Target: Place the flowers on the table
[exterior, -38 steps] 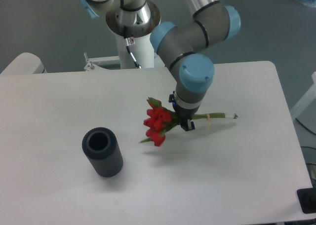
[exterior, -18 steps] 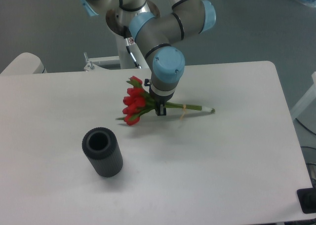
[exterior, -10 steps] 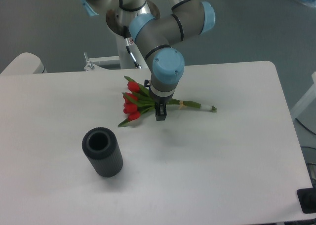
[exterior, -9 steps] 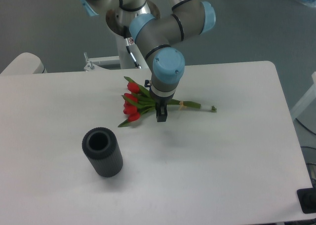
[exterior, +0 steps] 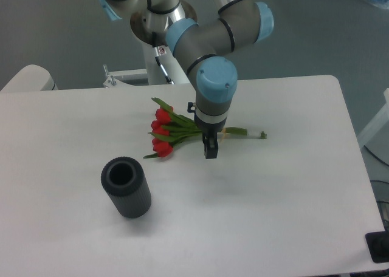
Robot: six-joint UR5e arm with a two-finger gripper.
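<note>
Flowers: a small bunch of red tulip buds with green leaves and long thin green stems lies flat on the large white desk with rounded corners, in the far half, near the middle of the far edge. Buds point toward the left edge, stem ends toward the right edge.

End effector: the black two-finger end effector under the blue-capped grey wrist hangs over the stems just behind the leaves. Its tip shows as one narrow dark shape; we cannot tell how far the fingers stand apart, nor whether they grip a stem. The wrist hides the stems directly beneath it.

Elsewhere: a dark grey ribbed cylinder vase stands upright toward the near-left corner, well apart from the bunch.

Judgement: the bunch looks fully supported by the desk, so we read the step as release and retreat. To do it well, we open fully before rising, lift straight up so no finger drags a stem, and watch that the buds do not roll. Risk: a stem snagged between the fingers lifts with the arm.
</note>
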